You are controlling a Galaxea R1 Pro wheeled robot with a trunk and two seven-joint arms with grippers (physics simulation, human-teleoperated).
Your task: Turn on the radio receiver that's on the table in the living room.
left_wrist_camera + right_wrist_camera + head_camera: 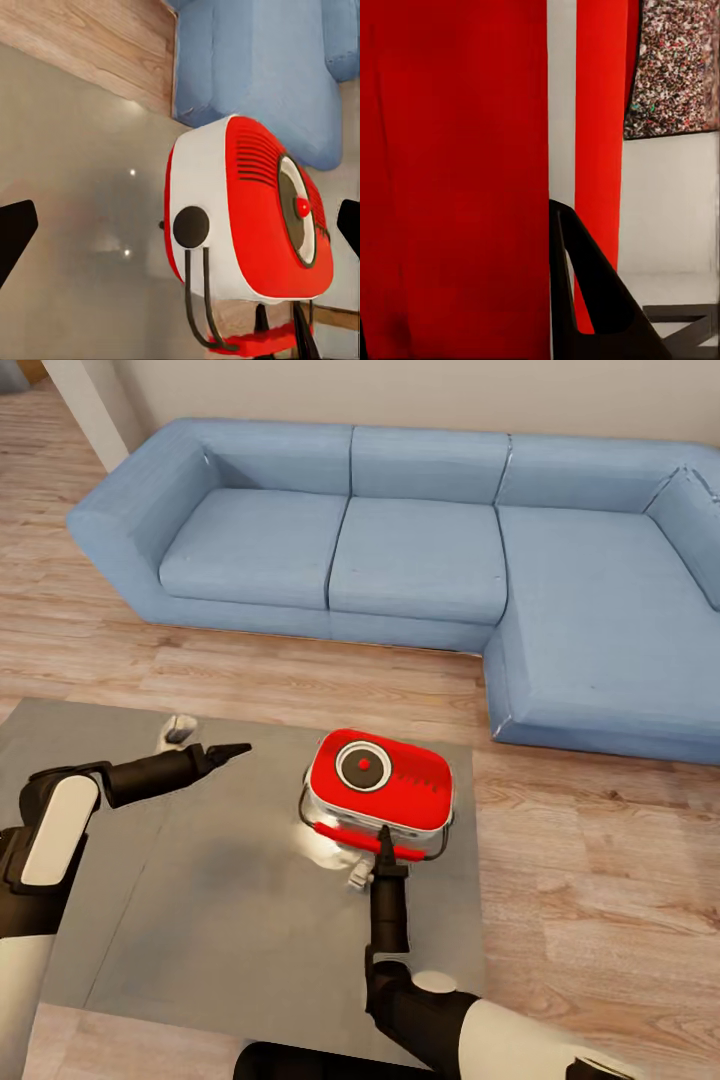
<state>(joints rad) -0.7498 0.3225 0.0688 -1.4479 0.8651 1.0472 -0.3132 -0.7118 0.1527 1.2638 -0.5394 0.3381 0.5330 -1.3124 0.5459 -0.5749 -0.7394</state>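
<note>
1. The radio receiver (379, 787) is held dial-up above the grey table (230, 920), before the blue sofa (420, 550).
2. The right gripper (384, 844) touches its red handle; jaw spacing cannot be told.
3. The left gripper (232, 751) hovers beside it, fingers apart.

the radio receiver (380, 778) was a bright-red rounded box with white sides, a round dial and grille slots facing up, and a thin wire handle. it hung in the right gripper at centre frame, above the far right part of the glossy grey table (200, 920).
</note>
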